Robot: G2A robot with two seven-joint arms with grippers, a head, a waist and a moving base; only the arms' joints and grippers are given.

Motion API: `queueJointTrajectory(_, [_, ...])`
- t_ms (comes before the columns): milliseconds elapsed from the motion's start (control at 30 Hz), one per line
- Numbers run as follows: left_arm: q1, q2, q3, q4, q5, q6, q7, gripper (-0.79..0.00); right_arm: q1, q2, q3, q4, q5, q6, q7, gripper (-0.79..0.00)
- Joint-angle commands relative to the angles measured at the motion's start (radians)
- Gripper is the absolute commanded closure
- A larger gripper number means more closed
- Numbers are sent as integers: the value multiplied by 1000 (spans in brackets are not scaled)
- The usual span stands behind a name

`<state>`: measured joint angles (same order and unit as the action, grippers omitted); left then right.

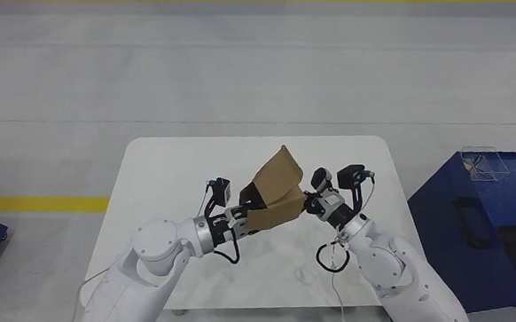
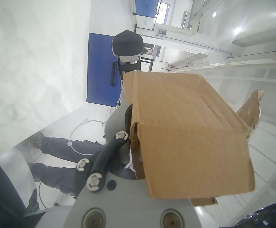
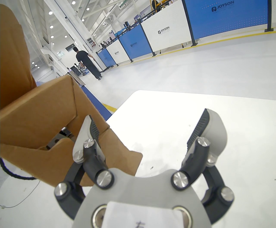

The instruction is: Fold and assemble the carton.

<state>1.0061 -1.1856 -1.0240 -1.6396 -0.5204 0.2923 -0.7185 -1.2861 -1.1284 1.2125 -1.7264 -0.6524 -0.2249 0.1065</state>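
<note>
carton [image 1: 276, 191] of brown cardboard, partly folded, hangs above the middle of the white table [image 1: 178, 166], between the two arms. from above its inside is hidden, and one flap stands up towards the far side. the left gripper [image 1: 242, 217] has hold of the carton's wall on its own side. in the left wrist view one finger [image 2: 112, 149] lies against the torn edge of that wall. a broad panel covers the other finger, so the clamp looks closed on the wall but is only half seen. the right gripper [image 3: 148, 121] is spread wide with nothing between its fingers. one finger [image 3: 90, 127] touches a lower flap of the carton, the other stands over bare table. from above, those fingers are hard to make out.
</note>
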Motion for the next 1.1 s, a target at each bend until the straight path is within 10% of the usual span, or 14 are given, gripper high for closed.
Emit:
queueJointTrajectory(0, [-1, -1, 1, 1, -4, 3, 1, 0, -8, -1, 0, -7, 0, -3, 3, -785])
queueJointTrajectory(1067, [-52, -17, -14, 83, -247, 37, -185, 0, -70, 21, 149, 92, 268, -287, 278, -785])
